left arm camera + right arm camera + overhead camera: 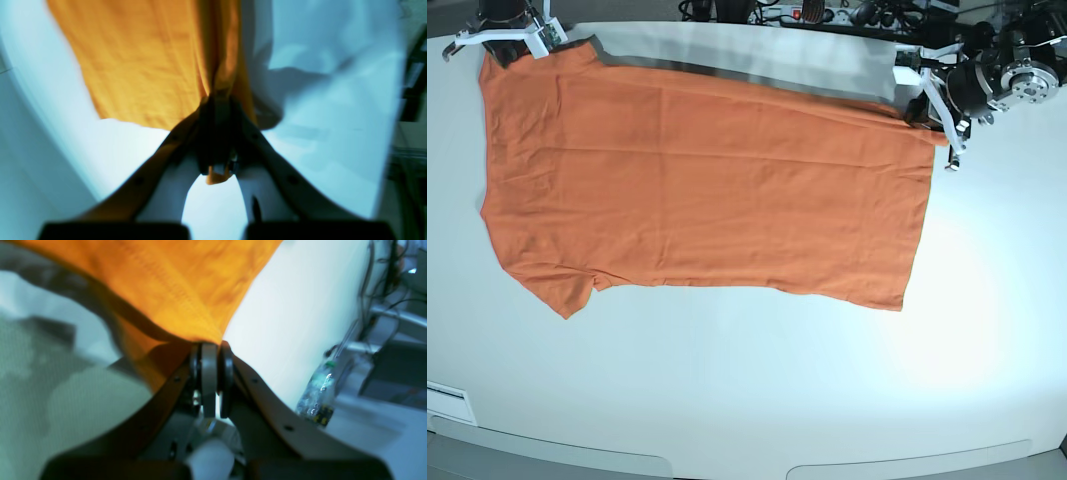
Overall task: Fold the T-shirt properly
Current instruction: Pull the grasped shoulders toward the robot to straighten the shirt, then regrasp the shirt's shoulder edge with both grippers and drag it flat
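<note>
The orange T-shirt (707, 190) lies spread on the white table (757, 390), with its far edge lifted and casting a shadow behind it. My left gripper (935, 128), at the base view's right, is shut on the shirt's far right corner. In the left wrist view the gripper (217, 103) pinches bunched orange fabric (143, 60). My right gripper (535, 45), at the far left, is shut on the shirt's far left corner. In the right wrist view the gripper (211, 345) clamps the hemmed edge of the shirt (173, 283). One sleeve lies at the near left.
A clear plastic bottle (317, 396) stands beyond the table's edge in the right wrist view. Cables and equipment (827, 12) line the back of the table. A white label (447, 402) sits at the near left edge.
</note>
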Tool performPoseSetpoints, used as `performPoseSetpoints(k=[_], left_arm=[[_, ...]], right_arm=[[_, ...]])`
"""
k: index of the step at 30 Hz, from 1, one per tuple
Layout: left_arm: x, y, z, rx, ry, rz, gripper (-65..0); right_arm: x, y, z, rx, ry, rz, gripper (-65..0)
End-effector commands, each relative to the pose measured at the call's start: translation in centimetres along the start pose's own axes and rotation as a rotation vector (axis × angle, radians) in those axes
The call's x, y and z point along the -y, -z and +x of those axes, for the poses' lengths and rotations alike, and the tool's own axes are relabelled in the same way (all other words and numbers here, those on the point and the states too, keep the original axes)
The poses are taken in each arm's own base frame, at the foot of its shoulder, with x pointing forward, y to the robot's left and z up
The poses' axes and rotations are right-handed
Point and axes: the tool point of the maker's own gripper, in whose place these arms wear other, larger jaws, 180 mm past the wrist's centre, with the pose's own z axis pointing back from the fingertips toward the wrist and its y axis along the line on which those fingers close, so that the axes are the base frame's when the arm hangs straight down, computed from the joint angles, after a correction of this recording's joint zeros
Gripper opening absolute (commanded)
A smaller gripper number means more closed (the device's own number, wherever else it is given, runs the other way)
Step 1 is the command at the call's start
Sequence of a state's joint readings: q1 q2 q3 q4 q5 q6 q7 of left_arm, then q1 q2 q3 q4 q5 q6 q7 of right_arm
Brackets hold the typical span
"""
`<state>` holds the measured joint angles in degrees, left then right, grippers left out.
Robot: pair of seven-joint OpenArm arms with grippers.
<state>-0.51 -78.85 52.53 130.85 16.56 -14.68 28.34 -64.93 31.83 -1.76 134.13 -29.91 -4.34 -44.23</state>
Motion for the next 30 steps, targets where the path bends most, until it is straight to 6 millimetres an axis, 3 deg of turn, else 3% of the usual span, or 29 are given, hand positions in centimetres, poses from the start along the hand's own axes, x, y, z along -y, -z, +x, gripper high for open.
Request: performPoseSetpoints(k=[1, 4, 10, 15, 20, 26, 30], left_arm=[[-1.2, -0.4, -0.3, -0.015, 0.02, 0.052, -65.0], [-2.5, -0.2, 0.1, -0.01, 0.027, 0.123, -65.0], [-2.8, 1.0, 0.8, 0.015, -0.007, 0.147, -65.0], [-4.5, 1.8, 0.9, 0.021, -0.037, 0.236, -65.0], [-4.8, 2.2, 1.5, 0.057, -0.051, 0.26, -65.0], [-4.6, 2.9, 0.1, 0.041, -0.065, 0.266, -65.0], [-5.9, 3.8, -0.6, 0.03, -0.085, 0.308, -65.0]], right_arm=[[1.2, 0.0, 1.1, 0.044, -0.006, -0.041, -65.0], [2.3, 0.9, 3.1, 0.126, 0.001, -0.058, -65.0], [5.1, 2.0, 5.9, 0.228, 0.001, -0.127, -65.0], [4.5, 3.1, 7.6, 0.316, 0.044, -0.059, -65.0], [4.4, 5.1, 7.5, 0.304, 0.044, -0.038, -65.0], [4.8, 7.6, 6.8, 0.268, 0.082, -0.039, -65.0], [5.0, 8.6, 6.9, 0.265, 0.111, -0.024, -65.0]])
